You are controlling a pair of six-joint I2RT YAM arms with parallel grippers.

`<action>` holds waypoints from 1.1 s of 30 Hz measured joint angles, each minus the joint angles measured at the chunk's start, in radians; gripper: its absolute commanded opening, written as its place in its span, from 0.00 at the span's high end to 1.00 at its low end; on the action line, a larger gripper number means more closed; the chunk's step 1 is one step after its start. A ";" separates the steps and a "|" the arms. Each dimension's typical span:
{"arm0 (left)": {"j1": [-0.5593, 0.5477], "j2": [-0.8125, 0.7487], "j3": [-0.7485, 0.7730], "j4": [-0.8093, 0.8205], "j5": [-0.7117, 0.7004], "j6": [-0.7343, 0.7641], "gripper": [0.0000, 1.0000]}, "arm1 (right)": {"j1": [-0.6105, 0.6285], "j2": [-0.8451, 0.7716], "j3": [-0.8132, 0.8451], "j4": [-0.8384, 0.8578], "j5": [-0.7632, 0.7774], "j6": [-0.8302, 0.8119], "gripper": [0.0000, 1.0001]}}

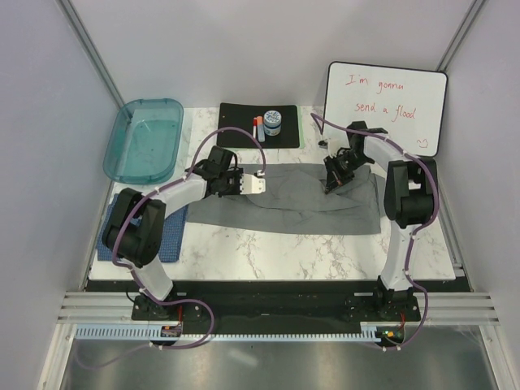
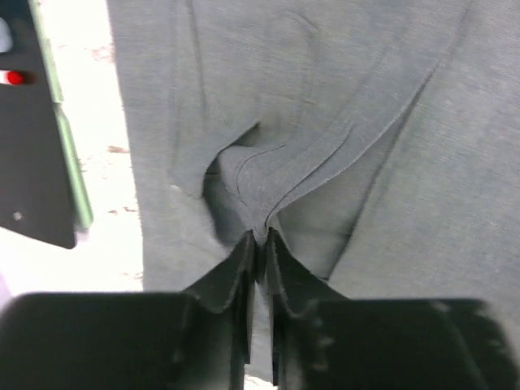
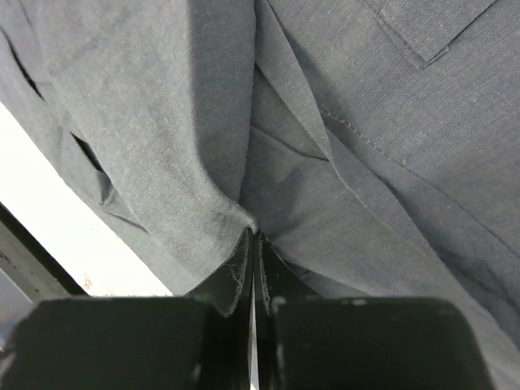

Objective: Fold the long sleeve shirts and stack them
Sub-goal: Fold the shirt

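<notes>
Two shirts lie on the marble table [image 1: 309, 244]. At the far left corner a teal tray [image 1: 122, 130] sits partly over the edge. Nearer along the left edge, the blue shirt [image 1: 175, 236] lies in a flat folded pad, mostly hidden under the left arm.

The grey shirt [image 1: 301, 199] is spread wide across the middle of the table, reaching from beside the blue shirt almost to the right edge. Its far edge runs roughly parallel to the table's far edge.

The left claw [image 1: 256, 185] is at the far left part of the grey shirt. In the left wrist view its jaws [image 2: 260, 240] are pressed together on a small pinch of grey cloth, and creases fan out from that pinch.

At the far edge, behind the shirt, lies a black mat [image 1: 240, 122] with a jar [image 1: 272, 122] and a red-capped marker [image 1: 258, 126] on it.

The right claw [image 1: 333, 185] is down on the far right part of the grey shirt. In the right wrist view its jaws [image 3: 254, 236] are clamped on a fold of the same cloth, with a stitched seam running away to the right.

A whiteboard [image 1: 386, 110] with red handwriting stands at the far right corner.
</notes>
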 measured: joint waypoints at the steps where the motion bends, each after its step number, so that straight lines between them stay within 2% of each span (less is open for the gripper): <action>1: -0.002 0.000 0.008 0.000 -0.004 0.003 0.97 | 0.001 0.003 0.002 0.001 0.003 0.001 1.00; 9: -0.032 -0.064 0.061 -0.022 -0.030 0.085 0.98 | 0.001 0.007 0.012 0.006 0.060 -0.001 1.00; 16: -0.037 -0.175 0.006 -0.021 -0.040 0.167 0.98 | -0.026 0.007 0.012 0.016 0.109 -0.007 1.00; 17: -0.037 -0.177 -0.018 -0.016 -0.047 0.178 0.96 | -0.029 0.007 0.012 0.017 0.111 -0.007 0.97; 18: -0.037 -0.176 -0.045 -0.010 -0.053 0.188 0.88 | -0.032 0.007 0.012 0.018 0.113 -0.007 0.91; 19: -0.037 -0.171 -0.076 -0.002 -0.058 0.198 0.81 | -0.032 0.007 0.012 0.020 0.114 -0.006 0.83; 20: -0.037 -0.166 -0.101 -0.001 -0.062 0.206 0.74 | -0.031 0.007 0.012 0.021 0.114 -0.004 0.68; 21: -0.037 -0.149 -0.136 -0.003 -0.073 0.214 0.66 | -0.031 0.007 0.012 0.022 0.116 -0.005 0.61; 24: -0.037 -0.106 -0.186 -0.008 -0.098 0.222 0.60 | -0.026 0.007 0.013 0.021 0.130 -0.007 0.48; 28: -0.036 -0.108 -0.192 -0.023 -0.101 0.204 0.58 | -0.025 -0.015 0.013 0.003 0.158 -0.018 0.47; 33: -0.003 -0.156 -0.083 -0.127 -0.018 0.059 0.58 | -0.025 -0.146 0.012 -0.008 0.192 -0.019 0.53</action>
